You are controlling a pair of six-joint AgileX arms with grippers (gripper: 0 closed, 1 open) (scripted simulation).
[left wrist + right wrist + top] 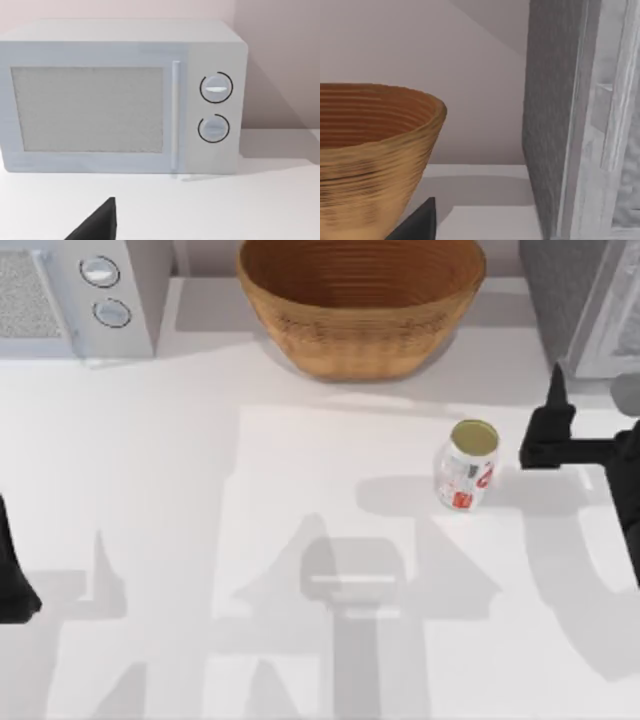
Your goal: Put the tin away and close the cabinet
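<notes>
Standing upright right of centre in the top view, the small gold-topped tin with a red-marked white label [467, 466] sits just beside the right gripper [545, 435], whose jaw state cannot be told. The right wrist view shows the grey cabinet's [580, 125] front beside the wicker basket [370, 165]. The left gripper [15, 580] is parked at the left edge.

Tin [467, 466] right of centre, basket [360, 305] behind, microwave [70, 290] back left, cabinet [590, 300] back right
</notes>
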